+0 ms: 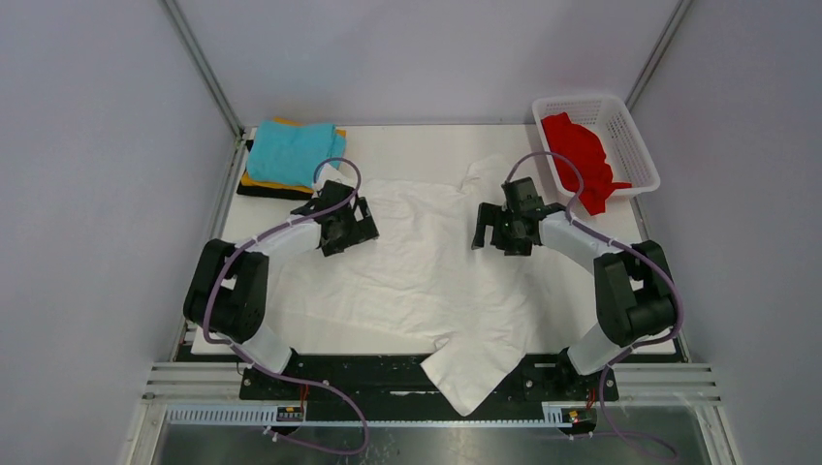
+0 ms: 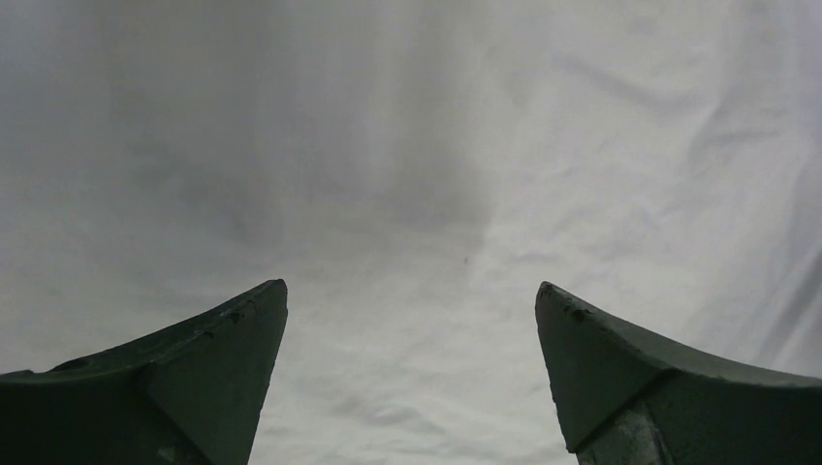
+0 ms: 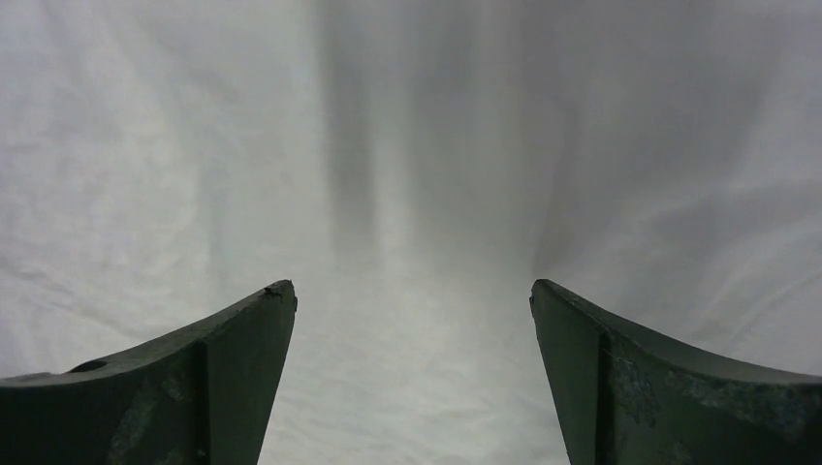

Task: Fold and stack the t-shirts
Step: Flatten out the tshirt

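Left hand (image 1: 354, 225) and right hand (image 1: 494, 229) hang open over the white t-shirt (image 1: 426, 281).

From above, the white t-shirt lies spread on the table (image 1: 407, 140), one flap hanging off its near edge. I'd judge its long axis runs side to side. The left hand hovers over its far-left part and the right hand over its far-right part, equally near and holding nothing. Beyond its far-left corner a teal t-shirt (image 1: 291, 150) tops an orange t-shirt (image 1: 267, 181) and a black t-shirt (image 1: 260, 192). Off its far-right corner a red t-shirt (image 1: 582, 155) hangs out of the basket (image 1: 642, 145). In the left wrist view, the left hand (image 2: 412, 291) is spread wide, with wrinkled white cloth (image 2: 407, 145) close beneath. In the right wrist view, the right hand (image 3: 412, 288) is the same, over a soft ridge in the cloth (image 3: 417, 145).
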You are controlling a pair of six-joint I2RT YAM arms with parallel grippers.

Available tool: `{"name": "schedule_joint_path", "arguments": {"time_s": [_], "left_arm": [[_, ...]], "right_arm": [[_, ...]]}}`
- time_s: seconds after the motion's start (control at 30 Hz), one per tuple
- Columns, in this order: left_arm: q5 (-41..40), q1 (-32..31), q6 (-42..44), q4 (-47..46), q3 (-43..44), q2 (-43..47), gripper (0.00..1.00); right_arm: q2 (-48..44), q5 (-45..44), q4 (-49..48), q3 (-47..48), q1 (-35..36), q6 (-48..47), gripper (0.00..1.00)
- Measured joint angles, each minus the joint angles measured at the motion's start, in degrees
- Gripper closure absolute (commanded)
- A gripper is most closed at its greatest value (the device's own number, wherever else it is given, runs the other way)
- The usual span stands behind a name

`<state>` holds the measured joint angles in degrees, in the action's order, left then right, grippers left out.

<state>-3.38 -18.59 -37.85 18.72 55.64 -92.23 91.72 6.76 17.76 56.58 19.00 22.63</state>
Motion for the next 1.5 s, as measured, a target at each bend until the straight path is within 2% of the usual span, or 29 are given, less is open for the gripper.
{"name": "schedule_joint_path", "arguments": {"time_s": [0.13,0.4,0.57,0.67,0.8,1.13,1.33,1.5], "left_arm": [[0.81,-1.27,-1.75,-0.42,-4.83,0.74,0.01],[0.9,-4.04,-5.31,-3.17,-12.55,7.26,0.01],[0.79,-5.88,-7.56,-4.31,-16.65,11.47,0.01],[0.31,-5.99,-8.76,-4.24,-17.16,12.13,0.01],[-0.39,-6.03,-9.73,-3.13,-15.93,11.04,0.01],[-1.29,-3.72,-10.01,-0.17,-4.17,-0.31,0.01],[-0.22,-2.8,-9.07,1.44,1.81,-5.33,0.01],[0.02,-2.75,-8.04,4.09,1.73,-3.37,0.01]], "right_arm": [[-0.07,-0.68,0.46,-4.87,0.02,3.32,0.0],[-2.01,-2.78,0.98,-7.91,-0.68,5.68,0.01],[-2.25,-3.34,2.67,-7.76,-3.56,5.75,0.01],[0.68,-3.58,4.55,-4.59,-5.31,5.68,0.01],[6.05,-3.87,5.64,1.49,-6.45,5.03,0.01],[18.27,-2.75,11.78,18.43,-9.25,1.51,0.01],[21.38,-2.38,13.53,24.35,-9.86,0.02,0.0],[21.68,-3.13,14.56,27.8,-9.97,-1.53,0.0]]}}
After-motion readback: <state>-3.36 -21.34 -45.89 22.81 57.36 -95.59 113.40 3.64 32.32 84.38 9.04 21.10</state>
